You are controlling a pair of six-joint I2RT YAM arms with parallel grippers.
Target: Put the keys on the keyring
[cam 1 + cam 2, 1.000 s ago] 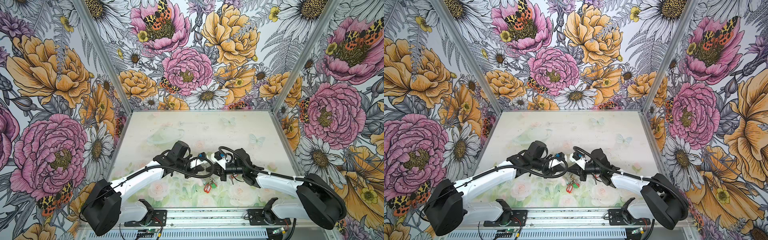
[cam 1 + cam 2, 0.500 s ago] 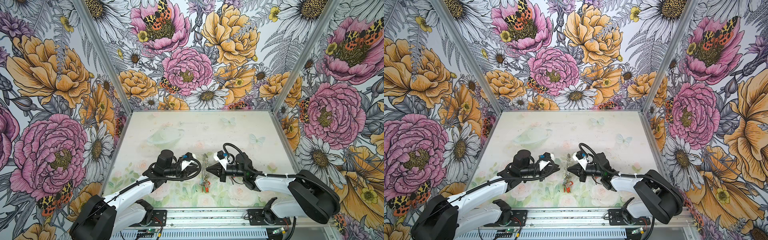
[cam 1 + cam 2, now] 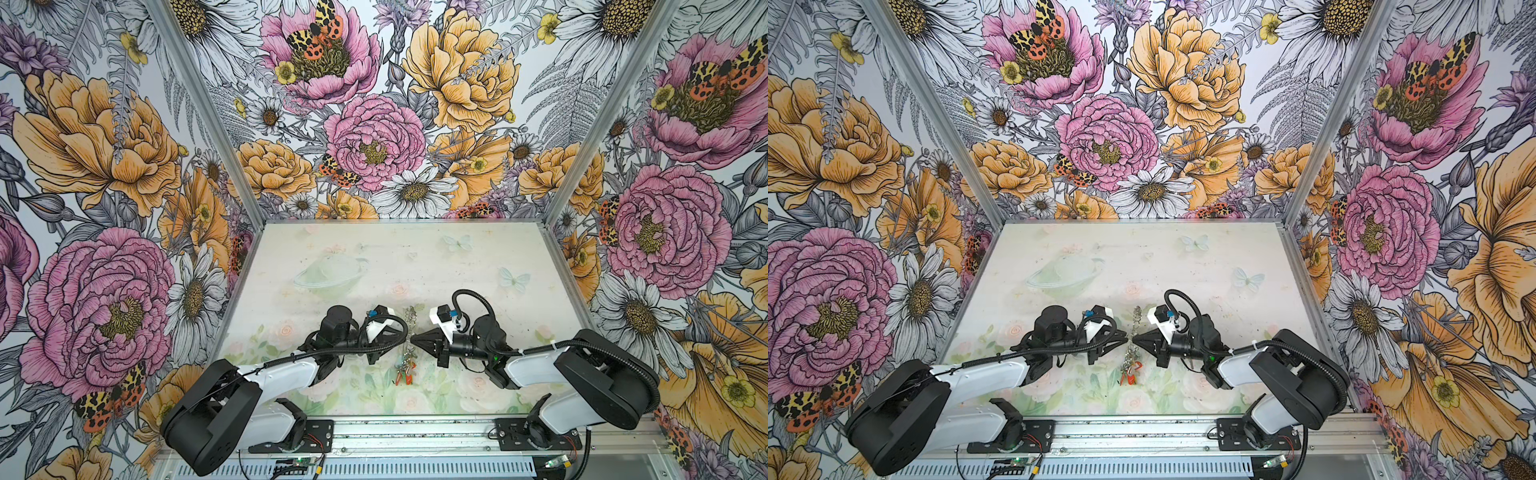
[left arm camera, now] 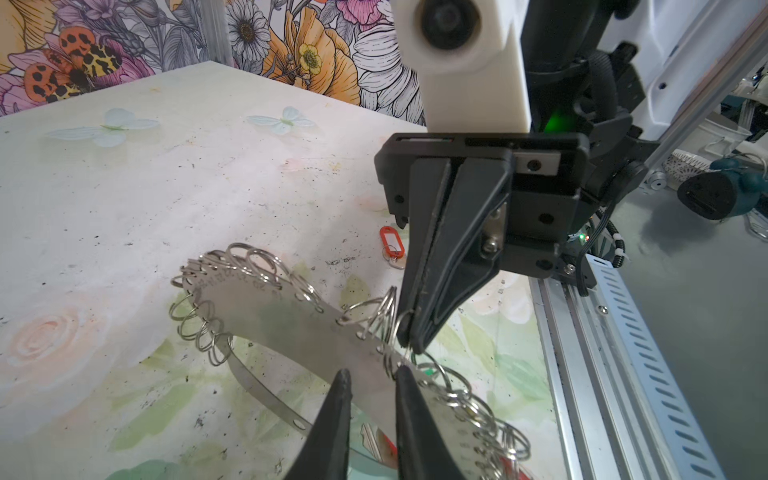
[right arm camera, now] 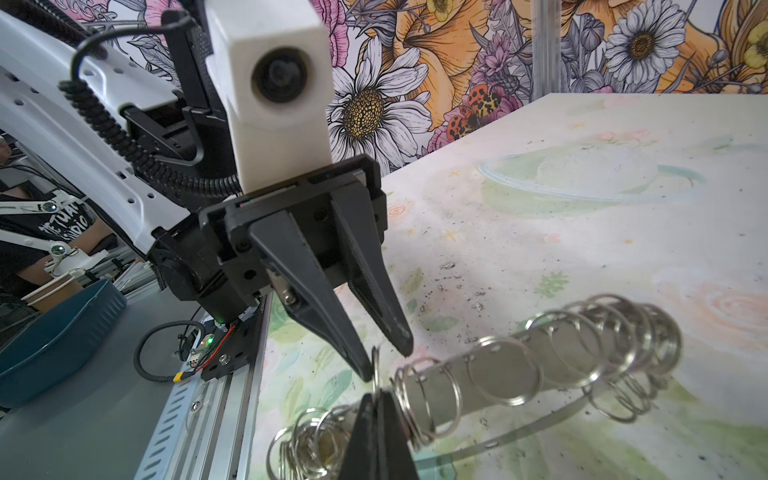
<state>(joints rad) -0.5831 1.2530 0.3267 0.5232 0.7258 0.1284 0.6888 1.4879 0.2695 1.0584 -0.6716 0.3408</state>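
1. at the near middle of the tabletop [image 3: 374, 257], the keyring [image 3: 410, 318] is stretching from far to near between the two end effectors, its band fringed with silver wire rings.
2. the right end effector [image 4: 409, 340] is pinching one wire ring [image 5: 376, 370] on the band's edge with its jaws fully together, and seems to be holding that part of the band up off the tabletop.
3. the left end effector [image 5: 384, 359] is hovering close against the same spot with its jaws slightly parted. it is gripping nothing, and one fingertip is sitting just beside the pinched ring.
4. a bunch of keys [image 3: 405, 372] with red and teal tags is hanging at the keyring's near end, so part of the task is looking done.
5. a loose key [image 4: 392, 246] with a red, white-labelled tag is lying on the tabletop beyond the right end effector, apart from the keyring.
6. the step in hand is looking like steadying a ring for the next key, with the left end effector free.
7. the next move is likely calling for the left end effector to close on the ring right beside the right one's fingertips, and then for the right one to open. the thin rings are crowding together, so fine aim is going to matter.
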